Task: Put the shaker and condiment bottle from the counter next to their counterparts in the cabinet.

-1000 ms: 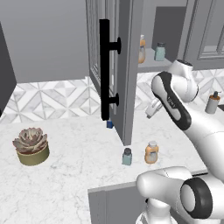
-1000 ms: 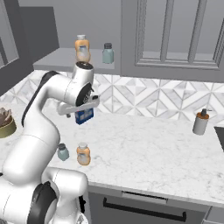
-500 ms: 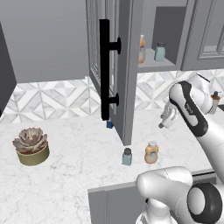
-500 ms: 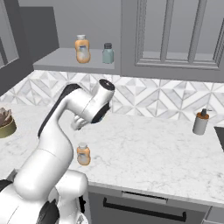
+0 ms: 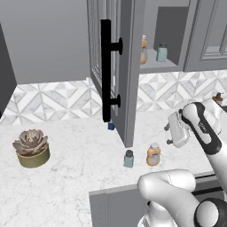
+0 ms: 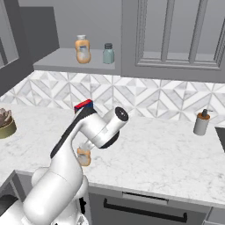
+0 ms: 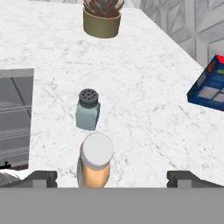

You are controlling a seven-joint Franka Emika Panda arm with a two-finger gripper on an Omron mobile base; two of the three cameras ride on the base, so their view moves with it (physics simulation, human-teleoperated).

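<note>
- Hand view: end effector (image 7: 111,177) looks down on the counter (image 7: 144,109); its two dark tips stand wide apart at the bottom edge, holding nothing.
- Condiment bottle (image 7: 94,161), whitish cap up, sits between the tips in this view and nearest the camera. Shaker (image 7: 88,110) stands just beyond it, dark cap on, upright, close beside but apart from the bottle.
- Left base view: both items stand on the counter near its front edge, shaker (image 5: 128,158) left of the condiment bottle (image 5: 153,154), below the edge of the open cabinet (image 5: 116,71) door. End effector (image 5: 176,129) hangs above and to the right of the bottle, not touching it.
- Counterparts (image 6: 93,50) stand on the cabinet shelf, slim orange bottle left and teal shaker right, with bare shelf around them.
- Other items: potted succulent (image 5: 31,147) far left on the counter, a blue box (image 7: 209,87) near the backsplash, tan pump dispenser (image 6: 201,122) well off to the right.
- Progress, as judged: nothing delivered yet. Door is open, so access is ready. Both pick-ups and both placements remain; the bottle looks like the first target.
- Risk: the shaker is close enough to get nudged when the tips come down around the bottle.
</note>
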